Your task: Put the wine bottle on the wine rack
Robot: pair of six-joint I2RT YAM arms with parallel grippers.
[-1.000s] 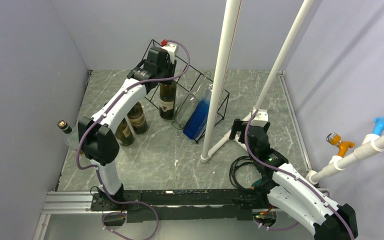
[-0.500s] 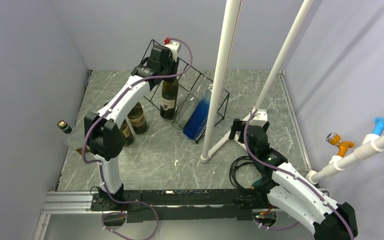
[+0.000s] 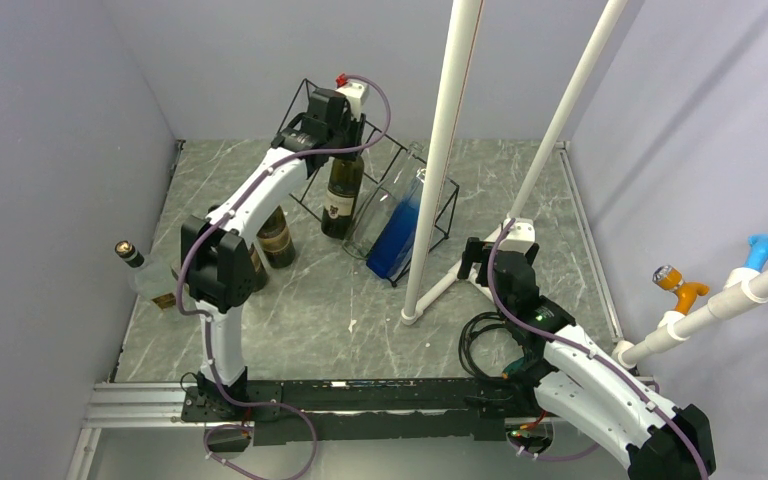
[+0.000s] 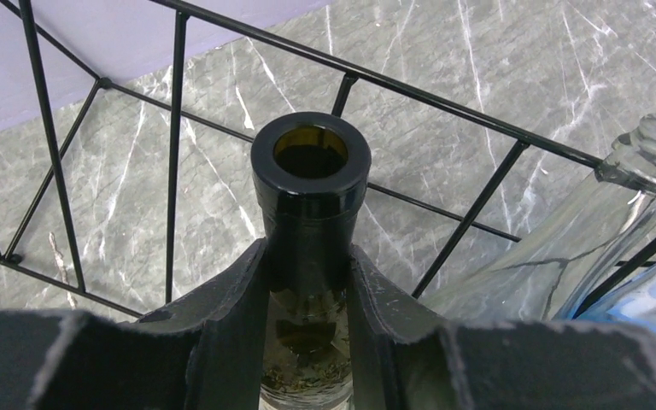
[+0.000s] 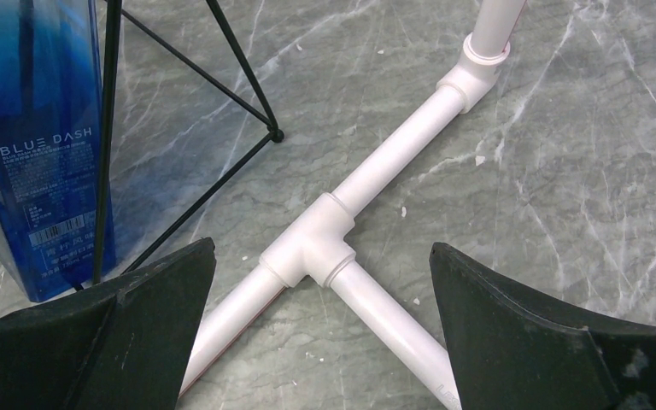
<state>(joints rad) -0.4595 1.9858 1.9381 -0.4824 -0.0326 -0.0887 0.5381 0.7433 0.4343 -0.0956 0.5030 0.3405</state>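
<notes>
My left gripper [image 3: 338,140] is shut on the neck of a dark green wine bottle [image 3: 339,196] with a pale label. The bottle tilts against the black wire wine rack [image 3: 438,192] at the back of the table. In the left wrist view my fingers [image 4: 231,307] clamp the bottle's neck [image 4: 310,184] just below its open mouth, with the rack's bars [image 4: 175,145] behind. A clear bottle [image 3: 380,205] and a blue bottle [image 3: 398,233] lie on the rack. My right gripper [image 5: 320,282] is open and empty above white pipe.
Two dark bottles [image 3: 274,236] stand left of the rack. A clear bottle with a gold cap [image 3: 140,270] stands at the left wall. White pipe poles [image 3: 440,160] rise from a floor frame [image 5: 333,222]. A black cable [image 3: 480,335] coils near the right arm.
My left gripper has moved right and toward the back with the green bottle's neck, tilting the bottle's top over the rack. The right arm has not moved.
</notes>
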